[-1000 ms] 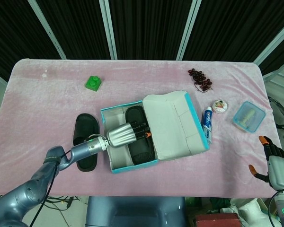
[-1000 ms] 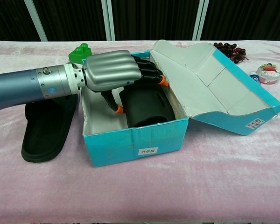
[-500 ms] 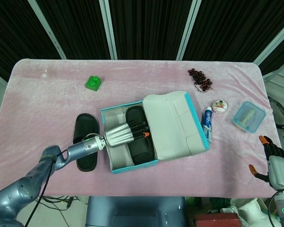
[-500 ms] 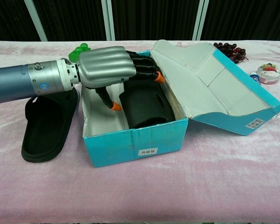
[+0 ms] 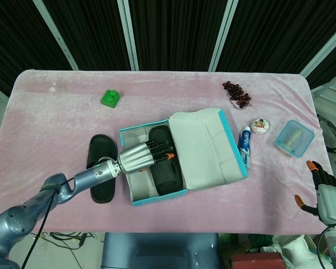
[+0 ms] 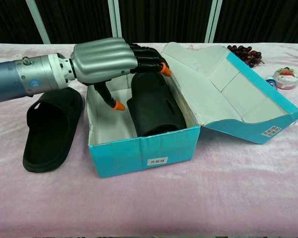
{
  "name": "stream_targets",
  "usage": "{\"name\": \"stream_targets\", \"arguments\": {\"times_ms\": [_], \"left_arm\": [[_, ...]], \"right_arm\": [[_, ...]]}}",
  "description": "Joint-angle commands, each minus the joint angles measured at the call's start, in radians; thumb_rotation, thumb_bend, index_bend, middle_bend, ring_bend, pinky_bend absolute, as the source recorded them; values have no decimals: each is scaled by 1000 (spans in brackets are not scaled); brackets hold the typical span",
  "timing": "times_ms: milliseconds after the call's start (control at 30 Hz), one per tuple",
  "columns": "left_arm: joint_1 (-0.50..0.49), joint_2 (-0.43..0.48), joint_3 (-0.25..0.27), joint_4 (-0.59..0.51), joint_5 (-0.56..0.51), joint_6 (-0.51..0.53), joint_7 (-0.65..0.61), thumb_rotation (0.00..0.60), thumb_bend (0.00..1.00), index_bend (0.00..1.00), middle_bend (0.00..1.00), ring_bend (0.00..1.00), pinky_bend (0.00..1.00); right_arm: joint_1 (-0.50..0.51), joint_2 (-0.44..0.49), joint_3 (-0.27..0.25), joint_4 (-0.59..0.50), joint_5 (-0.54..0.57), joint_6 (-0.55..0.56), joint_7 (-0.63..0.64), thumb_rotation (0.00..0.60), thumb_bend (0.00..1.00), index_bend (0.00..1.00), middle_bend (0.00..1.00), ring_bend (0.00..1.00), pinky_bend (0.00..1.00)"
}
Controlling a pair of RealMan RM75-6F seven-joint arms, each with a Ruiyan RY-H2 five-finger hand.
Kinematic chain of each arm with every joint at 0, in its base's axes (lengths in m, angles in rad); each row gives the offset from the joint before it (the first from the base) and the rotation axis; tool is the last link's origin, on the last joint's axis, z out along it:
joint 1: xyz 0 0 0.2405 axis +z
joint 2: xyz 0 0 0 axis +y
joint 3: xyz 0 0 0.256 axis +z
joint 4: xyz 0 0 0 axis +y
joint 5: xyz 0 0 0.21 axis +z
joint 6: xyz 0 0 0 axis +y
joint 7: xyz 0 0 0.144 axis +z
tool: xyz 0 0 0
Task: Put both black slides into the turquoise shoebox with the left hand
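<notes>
One black slide (image 5: pixel 165 168) (image 6: pixel 154 104) lies inside the turquoise shoebox (image 5: pixel 157 197) (image 6: pixel 144 151), along its right side. The other black slide (image 5: pixel 102 168) (image 6: pixel 49 126) lies flat on the pink cloth just left of the box. My left hand (image 5: pixel 140 157) (image 6: pixel 107 62) hovers above the box's left half with its fingers spread and nothing in them, fingertips (image 6: pixel 163 69) over the boxed slide. The box lid (image 5: pixel 204 148) (image 6: pixel 228 89) hangs open to the right. My right hand (image 5: pixel 325 193) sits off the table's front right corner, fingers apart and empty.
A green toy brick (image 5: pixel 110 98) (image 6: pixel 84 52) sits behind the box at the left. Dark grapes (image 5: pixel 237 93) (image 6: pixel 243 52), a toothpaste tube (image 5: pixel 245 147), a small toy cake (image 5: pixel 260 125) (image 6: pixel 286 78) and a blue lidded container (image 5: pixel 294 137) lie right of the box.
My left hand has lifted a little and drawn back slightly to the left, its fingertips still over the boxed slide. Both slides and the box have stayed put.
</notes>
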Motion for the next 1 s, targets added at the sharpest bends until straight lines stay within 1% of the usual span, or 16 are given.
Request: {"name": "stream_targets", "arguments": {"times_ms": [33,100,300,367,433,500,633,700,767,900,1000], "left_arm": [[9,47,-18,-58,-3,38,23,600,0,135,142,73,254],[12,66,-24,-82,-5,52,32,600,0,136,144,73,254],[32,148,-62,-206,-36,81,46,600,0,136,151,77,265],[43,190,-70,-272,-46,92,51,600,0,136,151,82,268],[54,245,-67,-343,-48,93,74,600,0,136,152,84,269],[68,306,-52,-410,-45,81,114,600,0,136,151,85,263],[100,441,-1,-527,-40,33,209,600,0,133,150,83,236],[121,494,22,-581,-45,14,221,600,0,129,150,79,223],[139,532,43,-612,-39,4,233,600,0,126,148,77,217],[181,574,87,-609,-11,-9,266,600,0,124,140,77,207],[207,582,108,-585,-2,-24,261,600,0,121,133,77,201]], "right_arm": [[0,0,0,0,1,0,-1,600,212,0,53,129,150],[0,0,0,-1,1,0,-1,600,212,0,54,129,150],[0,0,0,0,3,1,-5,600,212,0,53,129,150],[-1,0,1,0,6,2,-5,600,211,0,54,130,150],[-1,0,1,0,7,2,-5,600,211,0,54,130,150],[-1,0,1,0,7,2,-7,600,211,0,54,130,150],[-1,-1,0,-2,7,4,-11,600,212,0,54,129,150],[-2,-1,0,-3,7,6,-13,600,211,0,54,129,150],[-2,-2,0,-3,7,7,-16,600,211,0,53,129,150],[-2,-2,0,-6,8,7,-22,600,211,0,53,129,150],[-2,-3,0,-6,11,7,-23,600,212,0,54,129,150]]}}
